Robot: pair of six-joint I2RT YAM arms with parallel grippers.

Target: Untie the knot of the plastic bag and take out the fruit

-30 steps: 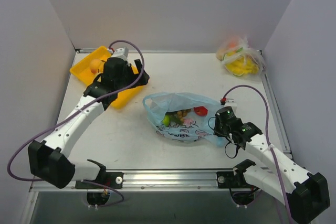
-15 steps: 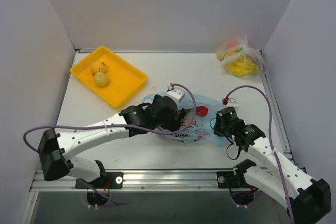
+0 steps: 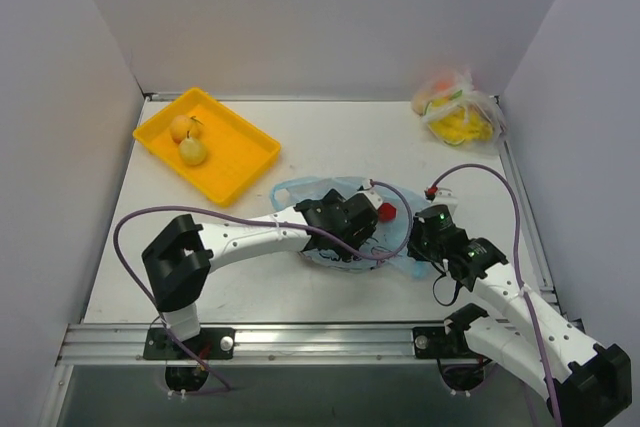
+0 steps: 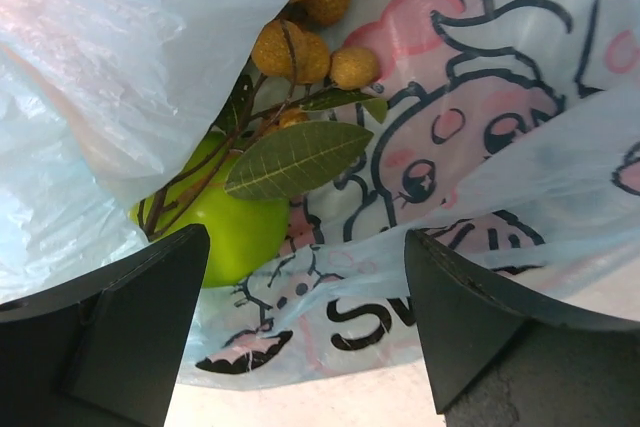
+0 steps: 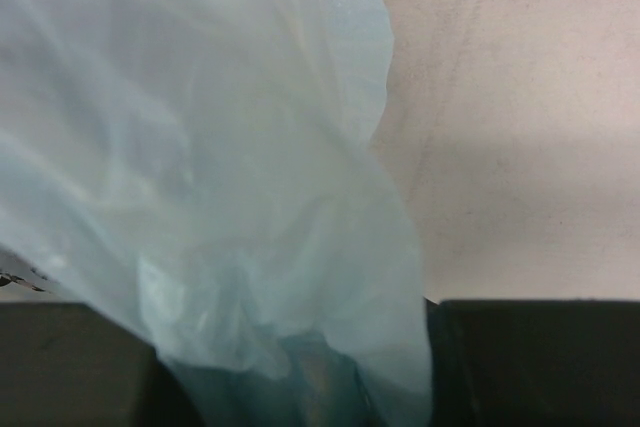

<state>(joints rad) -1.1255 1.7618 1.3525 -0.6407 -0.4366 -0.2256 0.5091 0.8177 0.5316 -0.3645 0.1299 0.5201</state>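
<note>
- Reaching across the counter (image 3: 330, 137) from its base at the near left, the left arm sets the left gripper (image 4: 305, 247) at the open mouth of the bag (image 3: 300, 190).
- Left gripper: the jaws stand wide apart, one finger at each side of the wrist view. Nothing is clamped between them.
- Bag contents ahead of the left gripper: a green apple (image 4: 235, 232) lies inside, partly under the upper blue film. A brown bunch (image 4: 300, 37) of small round fruit lies just beyond it. The stems and a leaf (image 4: 300, 157) of the bunch cross the apple.
- The white bag wall, with cartoon print and dark lettering, spans the gap between the two fingers.
- Right gripper (image 5: 295, 377): narrow, closed on a fold of blue film at the right end of the bag. The film rises from between the fingers and fills most of the right wrist view.
- Bag position: centre of the counter, its right end held up by the right gripper.
- Red apple (image 3: 386, 211): at the right part of the bag, just beside the left gripper. No film covers it.
- Tray (image 3: 235, 147): yellow, at the far left of the counter, well apart from the bag. It holds an orange (image 3: 181, 128) and a pear (image 3: 193, 151), just beside each other.
- Clear bag (image 3: 458, 112): in the far right corner, with yellow-orange contents, well apart from the blue bag.
</note>
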